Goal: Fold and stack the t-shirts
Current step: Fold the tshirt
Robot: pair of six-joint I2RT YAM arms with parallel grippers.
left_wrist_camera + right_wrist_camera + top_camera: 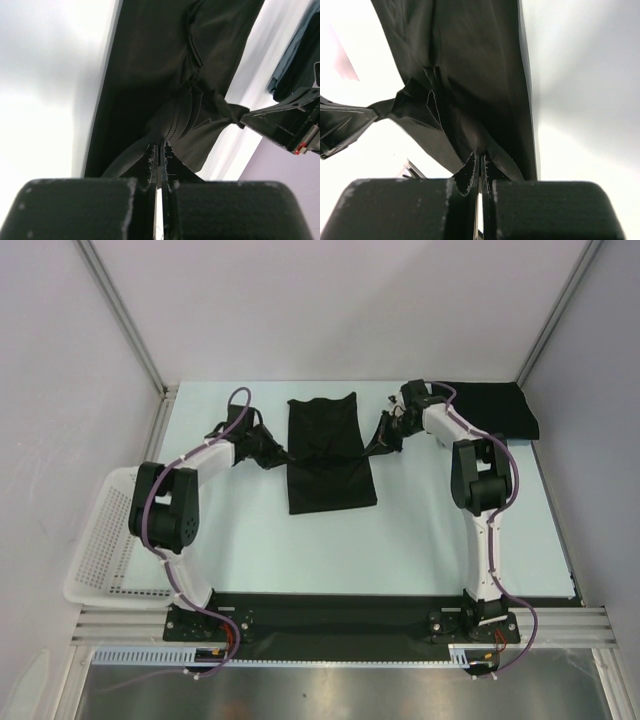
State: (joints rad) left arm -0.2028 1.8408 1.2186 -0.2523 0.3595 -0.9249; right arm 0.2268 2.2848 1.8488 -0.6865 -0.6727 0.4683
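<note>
A black t-shirt [328,452] lies folded lengthwise in a narrow strip at the table's middle. My left gripper [277,454] is shut on its left edge and my right gripper [383,438] is shut on its right edge. Both pull the cloth taut at mid-length. In the left wrist view the pinched fabric [182,117] bunches just above my closed fingers [150,159]. In the right wrist view the shirt [470,95] runs up from my closed fingers [470,172]. A second black t-shirt [500,410] lies folded at the back right.
A white mesh basket [100,540] hangs over the table's left edge beside the left arm. Grey walls and metal frame rails enclose the table at the back and sides.
</note>
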